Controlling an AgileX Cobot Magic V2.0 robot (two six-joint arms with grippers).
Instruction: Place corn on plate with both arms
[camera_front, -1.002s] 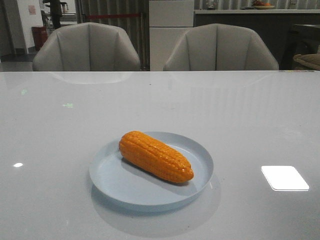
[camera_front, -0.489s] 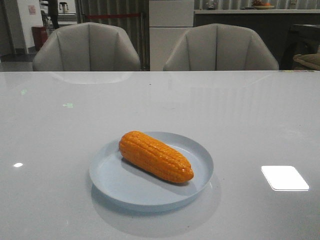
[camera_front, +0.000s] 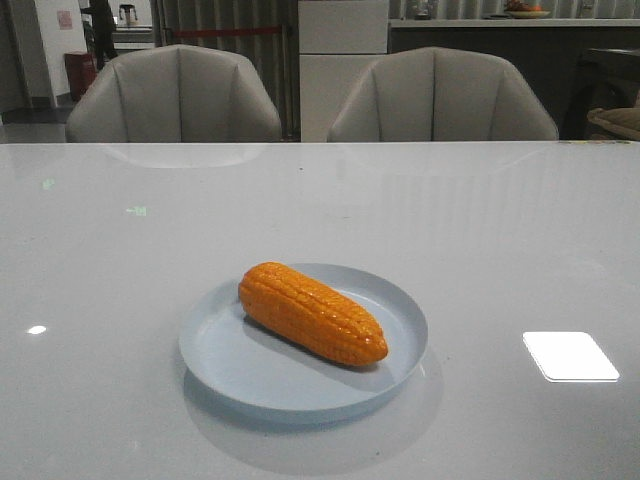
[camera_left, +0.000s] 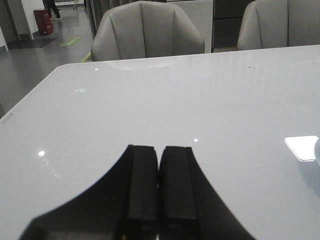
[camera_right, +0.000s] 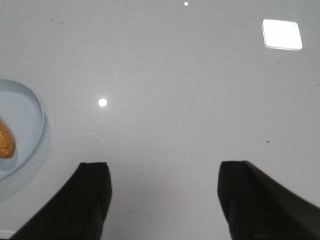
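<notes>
The orange corn (camera_front: 312, 312) lies on its side in the pale blue plate (camera_front: 230, 360) near the table's front middle, its tapered end to the right. Neither arm shows in the front view. In the left wrist view my left gripper (camera_left: 159, 149) is shut and empty over bare table; the plate's rim barely shows at the edge (camera_left: 317, 152). In the right wrist view my right gripper (camera_right: 164, 167) is open and empty above the table, apart from the plate (camera_right: 30, 112) and the corn's tip (camera_right: 5, 141).
The white glossy table (camera_front: 480, 230) carries light reflections (camera_front: 570, 355). Two grey chairs (camera_front: 175, 95) (camera_front: 440, 97) stand behind its far edge. A cabinet and a room lie beyond.
</notes>
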